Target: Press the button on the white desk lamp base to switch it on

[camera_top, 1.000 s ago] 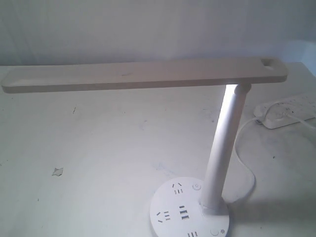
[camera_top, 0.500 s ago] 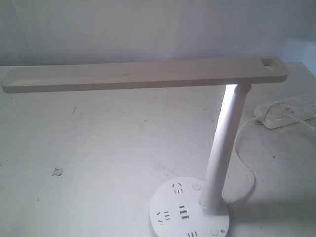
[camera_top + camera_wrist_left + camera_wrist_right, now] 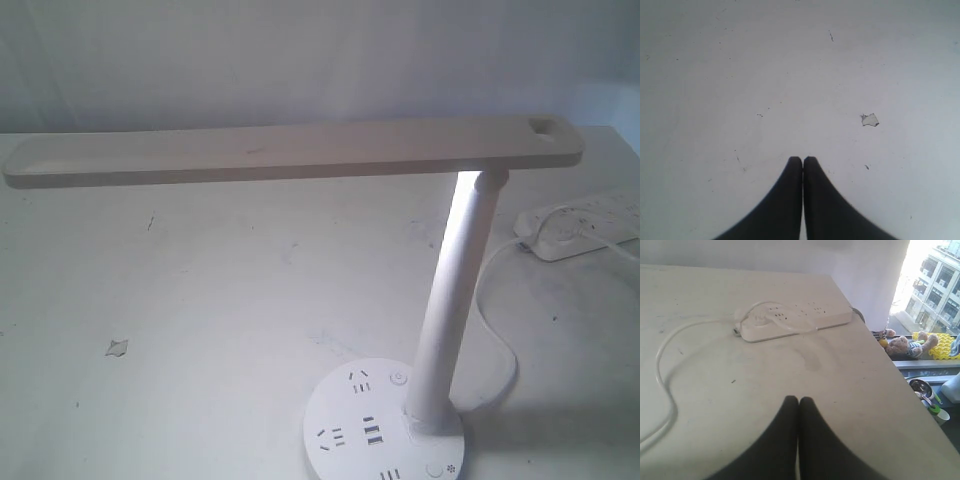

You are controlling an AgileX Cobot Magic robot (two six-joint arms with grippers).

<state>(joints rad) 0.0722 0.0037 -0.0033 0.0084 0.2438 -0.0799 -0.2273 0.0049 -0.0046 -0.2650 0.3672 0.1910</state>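
The white desk lamp stands at the front right of the exterior view, with its long bar head [image 3: 290, 150] reaching left from the slim post [image 3: 455, 300]. The post glows bright just under the head. The white desk lamp base [image 3: 340, 415] shows socket slots and USB ports. The button [image 3: 434, 469] with the dotted sun mark sits at the base's front right; a power-symbol button [image 3: 397, 378] lies behind it. Neither gripper appears in the exterior view. My left gripper [image 3: 803, 159] is shut over bare table. My right gripper [image 3: 798, 399] is shut, empty, short of the power strip.
An oblong white power strip [image 3: 585, 225] [image 3: 795, 320] lies at the back right, with a white cord [image 3: 495, 340] [image 3: 662, 370] curving toward the lamp. A small paper scrap [image 3: 117, 347] [image 3: 870, 119] lies on the left. The table edge [image 3: 900, 380] drops off beside the right gripper.
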